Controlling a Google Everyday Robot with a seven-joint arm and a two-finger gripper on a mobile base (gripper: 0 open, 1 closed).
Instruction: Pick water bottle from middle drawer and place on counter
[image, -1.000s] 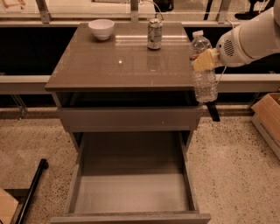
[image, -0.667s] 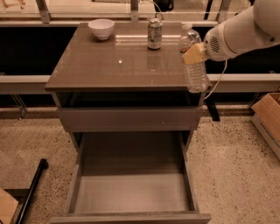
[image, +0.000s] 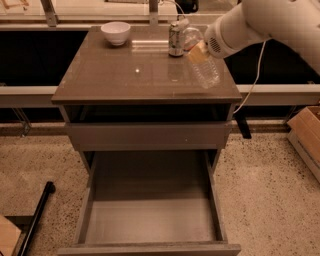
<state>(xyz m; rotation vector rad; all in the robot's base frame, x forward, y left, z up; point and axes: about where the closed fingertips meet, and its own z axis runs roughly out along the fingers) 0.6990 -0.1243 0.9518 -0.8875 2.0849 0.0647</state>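
Observation:
The water bottle (image: 202, 62), clear and ribbed, hangs tilted in my gripper (image: 199, 50) above the right part of the counter (image: 125, 75). The gripper is shut on the bottle's upper part, and its white arm reaches in from the upper right. The bottle's lower end is close over the counter's right side, near the front edge. The middle drawer (image: 150, 220) stands pulled out below, with tall side walls and a bare pale floor.
A silvery drink can (image: 175, 39) stands at the counter's back, just left of the bottle. A white bowl (image: 116, 32) sits at the back left. A cardboard box (image: 307, 137) is on the floor at right, a black bar (image: 37, 212) at lower left.
My gripper has carried the bottle left and toward the back, from beside the counter's right edge to over the counter. The bottle is now more tilted.

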